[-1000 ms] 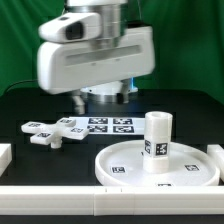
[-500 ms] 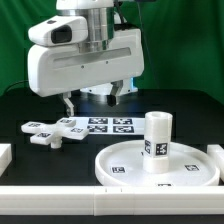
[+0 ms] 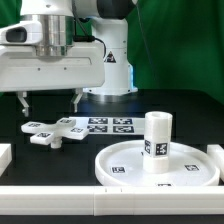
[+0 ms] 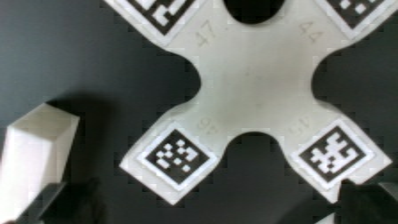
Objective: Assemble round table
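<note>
The white four-armed cross base [image 3: 55, 130] stands on its short stem on the black table at the exterior view's left, and it fills the wrist view [image 4: 249, 90], tags up. My gripper [image 3: 50, 100] hangs open and empty just above it, with a dark finger [image 3: 22, 101] on either side. In the wrist view the gripper [image 4: 222, 214] shows only as dark fingertips [image 4: 63, 205] at the picture's edge, spread wide past the base's arms. The large round disc [image 3: 200, 172] lies at the exterior view's right. The short cylinder leg [image 3: 157, 135] stands upright on it.
The marker board [image 3: 112, 124] lies flat behind the disc, next to the cross base. White border rails run along the front [image 3: 100, 203] and at the exterior view's left [image 3: 5, 155]; one white rail end shows in the wrist view [image 4: 36, 150]. The robot's base [image 3: 115, 70] stands behind.
My gripper has swung from over the marker board toward the exterior view's left and now sits over the cross base. The furniture parts have not moved.
</note>
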{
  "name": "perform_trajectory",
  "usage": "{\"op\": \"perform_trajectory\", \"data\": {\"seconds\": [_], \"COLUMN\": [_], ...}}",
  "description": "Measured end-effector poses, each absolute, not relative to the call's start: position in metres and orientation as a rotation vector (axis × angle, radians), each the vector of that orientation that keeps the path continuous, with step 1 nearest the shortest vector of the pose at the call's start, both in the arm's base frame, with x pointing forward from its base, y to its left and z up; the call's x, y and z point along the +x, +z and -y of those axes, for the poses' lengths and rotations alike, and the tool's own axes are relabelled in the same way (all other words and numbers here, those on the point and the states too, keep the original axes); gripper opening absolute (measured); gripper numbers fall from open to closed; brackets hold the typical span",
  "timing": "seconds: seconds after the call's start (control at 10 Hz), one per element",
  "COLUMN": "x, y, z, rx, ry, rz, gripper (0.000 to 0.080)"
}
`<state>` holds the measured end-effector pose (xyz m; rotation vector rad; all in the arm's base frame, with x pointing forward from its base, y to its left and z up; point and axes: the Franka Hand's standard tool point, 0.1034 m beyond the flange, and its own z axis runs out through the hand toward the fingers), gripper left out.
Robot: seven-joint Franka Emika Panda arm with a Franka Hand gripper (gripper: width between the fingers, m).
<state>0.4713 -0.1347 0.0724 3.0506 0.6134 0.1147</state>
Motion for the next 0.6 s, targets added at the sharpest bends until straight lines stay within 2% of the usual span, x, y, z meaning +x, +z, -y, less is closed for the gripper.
{"op": "perform_trajectory", "data": {"seconds": [0.3,0.6], "x": [0.471,0.457], "y": [0.071,0.056], "z": [0.133,0.136], "rx": [3.051,3.074], "ry": [0.111,0.06], "rz": [-0.618,-0.553], "gripper": [0.0648,0.0648]}}
